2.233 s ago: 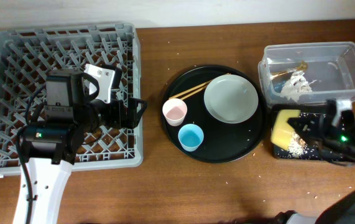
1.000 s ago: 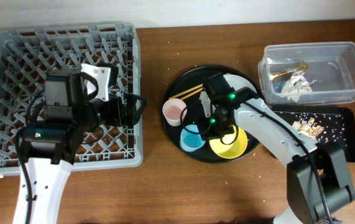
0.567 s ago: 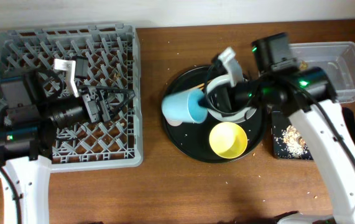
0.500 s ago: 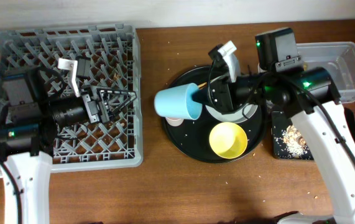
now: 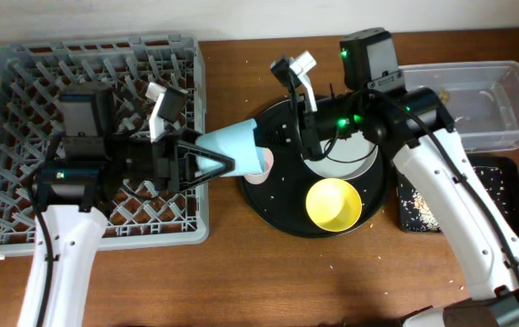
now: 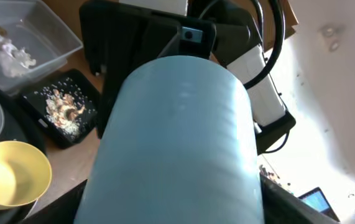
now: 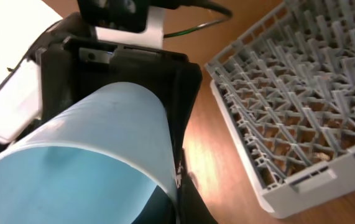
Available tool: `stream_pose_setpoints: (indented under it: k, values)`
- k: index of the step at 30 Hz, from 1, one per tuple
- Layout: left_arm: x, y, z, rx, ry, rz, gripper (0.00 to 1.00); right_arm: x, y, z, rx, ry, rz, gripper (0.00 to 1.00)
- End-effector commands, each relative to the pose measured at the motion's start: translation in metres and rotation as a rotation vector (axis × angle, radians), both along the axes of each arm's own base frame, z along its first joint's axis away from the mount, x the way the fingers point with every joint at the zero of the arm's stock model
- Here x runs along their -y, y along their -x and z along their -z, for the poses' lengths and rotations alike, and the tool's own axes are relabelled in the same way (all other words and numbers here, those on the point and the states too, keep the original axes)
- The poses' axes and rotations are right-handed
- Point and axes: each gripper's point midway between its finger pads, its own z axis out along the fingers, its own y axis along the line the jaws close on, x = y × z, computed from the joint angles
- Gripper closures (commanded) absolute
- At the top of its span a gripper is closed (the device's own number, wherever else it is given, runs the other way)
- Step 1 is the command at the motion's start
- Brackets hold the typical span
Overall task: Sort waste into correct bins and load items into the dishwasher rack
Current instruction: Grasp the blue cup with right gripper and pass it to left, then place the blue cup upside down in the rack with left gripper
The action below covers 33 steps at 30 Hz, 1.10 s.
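The blue cup [image 5: 232, 150] lies on its side in the air between the dishwasher rack [image 5: 23, 100] and the round black tray [image 5: 277, 213]. My right gripper [image 5: 273, 145] is shut on its rim, one finger inside, as the right wrist view shows [image 7: 177, 180]. My left gripper [image 5: 206, 159] is open, its fingers spread around the cup's base; the cup [image 6: 177, 137] fills the left wrist view. The pink cup [image 5: 257, 174] is partly hidden under it. The yellow bowl [image 5: 334, 203] and pale plate [image 5: 350, 162] sit on the round tray. The chopsticks are hidden.
The clear tub [image 5: 495, 100] stands at the back right. The flat black tray [image 5: 504, 195] in front of it holds food scraps and crumbs [image 5: 420, 204]. The rack's near corner shows in the right wrist view [image 7: 301, 106]. Small crumbs dot the wooden table.
My right gripper has carried the blue cup left, off the round tray toward the rack. My left gripper has swung right, and its fingers now sit around the cup's base.
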Motion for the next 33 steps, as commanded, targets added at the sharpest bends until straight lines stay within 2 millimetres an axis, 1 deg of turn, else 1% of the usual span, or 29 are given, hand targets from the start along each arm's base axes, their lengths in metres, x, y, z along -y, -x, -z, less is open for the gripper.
stream_pose_setpoints:
  k: [1, 5, 6, 7, 11, 12, 13, 15, 16, 17, 18, 20, 21, 22, 23, 24, 25, 26, 28, 29, 30, 32, 33]
  values:
    - [0.005, 0.008, -0.008, 0.029, 0.024, 0.048, 0.31, -0.004, -0.002, 0.005, -0.025, 0.018, 0.008, 0.96]
    - [0.005, 0.004, -0.008, 0.052, 0.013, 0.032, 0.31, -0.003, 0.000, 0.007, -0.051, 0.028, 0.008, 0.96]
    - [0.005, 0.004, -0.009, 0.064, 0.015, 0.035, 0.19, -0.003, 0.001, 0.008, -0.059, 0.031, 0.008, 0.96]
    - [0.005, 0.004, -0.010, 0.075, 0.020, 0.041, 0.15, -0.003, 0.001, 0.008, -0.061, 0.032, 0.008, 0.96]
    - [0.005, 0.004, -0.012, 0.093, 0.023, 0.043, 0.14, -0.003, 0.002, 0.009, -0.063, 0.033, 0.008, 0.96]
    - [0.005, 0.004, -0.012, 0.093, 0.023, 0.043, 0.15, -0.003, 0.002, 0.009, -0.063, 0.033, 0.008, 0.96]
    - [0.005, 0.004, -0.012, 0.093, 0.023, 0.043, 0.20, -0.003, 0.002, 0.009, -0.063, 0.033, 0.008, 0.96]
    - [0.005, 0.003, -0.011, 0.093, 0.020, 0.039, 0.34, -0.003, 0.002, 0.009, -0.064, 0.033, 0.008, 0.96]
    - [0.005, 0.003, -0.011, 0.093, 0.020, 0.038, 0.37, -0.003, 0.001, 0.009, -0.064, 0.033, 0.010, 0.96]
    - [0.004, 0.001, -0.010, 0.093, 0.013, 0.025, 0.41, -0.002, 0.000, 0.009, -0.064, 0.033, 0.013, 0.89]
    - [-0.001, -0.010, -0.005, 0.071, -0.019, -0.036, 0.44, 0.003, -0.004, 0.008, -0.064, 0.032, 0.031, 0.67]
    - [-0.009, -0.025, 0.001, 0.069, -0.059, -0.117, 0.45, 0.017, -0.015, 0.008, -0.078, 0.045, 0.088, 0.56]
    - [-0.017, -0.034, 0.005, 0.061, -0.082, -0.174, 0.45, 0.034, -0.027, 0.014, -0.104, 0.092, 0.180, 0.51]
    - [-0.028, -0.044, 0.008, 0.050, -0.099, -0.229, 0.47, 0.050, -0.036, 0.022, -0.144, 0.147, 0.269, 0.49]
    - [-0.043, -0.054, 0.012, 0.014, -0.118, -0.300, 0.48, 0.066, -0.042, 0.032, -0.184, 0.208, 0.351, 0.47]
    - [-0.057, -0.062, 0.018, -0.012, -0.141, -0.367, 0.48, 0.079, -0.043, 0.042, -0.217, 0.264, 0.406, 0.47]
    - [-0.073, -0.071, 0.028, -0.053, -0.180, -0.450, 0.48, 0.087, -0.041, 0.050, -0.245, 0.312, 0.442, 0.46]
    - [-0.095, -0.082, 0.045, -0.121, -0.253, -0.569, 0.48, 0.094, -0.039, 0.060, -0.269, 0.374, 0.477, 0.46]
    - [-0.140, -0.093, 0.085, -0.244, -0.439, -0.790, 0.49, 0.102, -0.033, 0.076, -0.308, 0.465, 0.510, 0.46]
    - [-0.172, -0.090, 0.112, -0.337, -0.584, -0.928, 0.49, 0.103, -0.029, 0.080, -0.310, 0.498, 0.508, 0.46]
    - [-0.196, -0.083, 0.129, -0.399, -0.692, -1.016, 0.49, 0.102, -0.026, 0.082, -0.304, 0.513, 0.500, 0.46]
    - [-0.252, -0.062, 0.156, -0.509, -0.943, -1.210, 0.49, 0.101, -0.024, 0.084, -0.307, 0.526, 0.496, 0.46]
    - [-0.276, -0.050, 0.162, -0.549, -1.048, -1.288, 0.49, 0.102, -0.024, 0.085, -0.305, 0.531, 0.500, 0.46]
